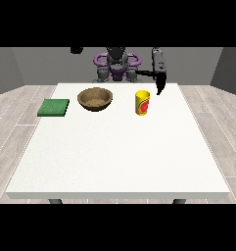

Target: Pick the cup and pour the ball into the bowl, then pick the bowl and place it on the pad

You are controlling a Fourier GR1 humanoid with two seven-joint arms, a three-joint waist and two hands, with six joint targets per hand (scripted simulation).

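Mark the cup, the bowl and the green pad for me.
cup (pixel 142 103), front view, on its yellow side wall.
bowl (pixel 95 103), front view, on its outer front wall.
green pad (pixel 54 107), front view, on its top face.

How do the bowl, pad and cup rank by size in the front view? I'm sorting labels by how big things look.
1. Bowl, the widest of the three.
2. Pad, slightly narrower than the bowl and flat.
3. Cup, clearly the narrowest, though it stands tallest.
All sit at a similar depth on the table, so nearness hardly skews this.
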